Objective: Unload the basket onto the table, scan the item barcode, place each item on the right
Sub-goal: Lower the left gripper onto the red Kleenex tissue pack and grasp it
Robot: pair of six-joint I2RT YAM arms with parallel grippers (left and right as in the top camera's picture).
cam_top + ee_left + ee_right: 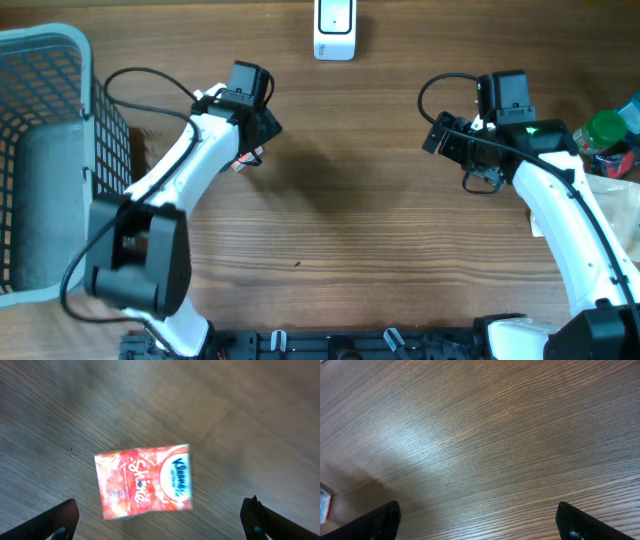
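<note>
tissue pack point(144, 481), red and pink with a blue-lettered white patch at one end, lies flat on the wooden table point(350, 220) with its printed face up, set slightly askew to the grain. in the left wrist view it sits below and between the two dark fingertips point(62, 519), touching neither. the left tool point(160, 516) hangs over it, released, with its jaws spread wide and nothing in them. from overhead only a sliver of the pack point(243, 160) shows beside the left arm's wrist. the white scanner point(334, 30) stands at the far edge of the table, well apart from the pack. the right tool point(477, 521) is also released and spread wide over bare wood, grasping nothing. a plastic basket point(60, 45) stands at the left edge, and a green-capped bottle point(603, 130) sits among other items at the right edge.
</note>
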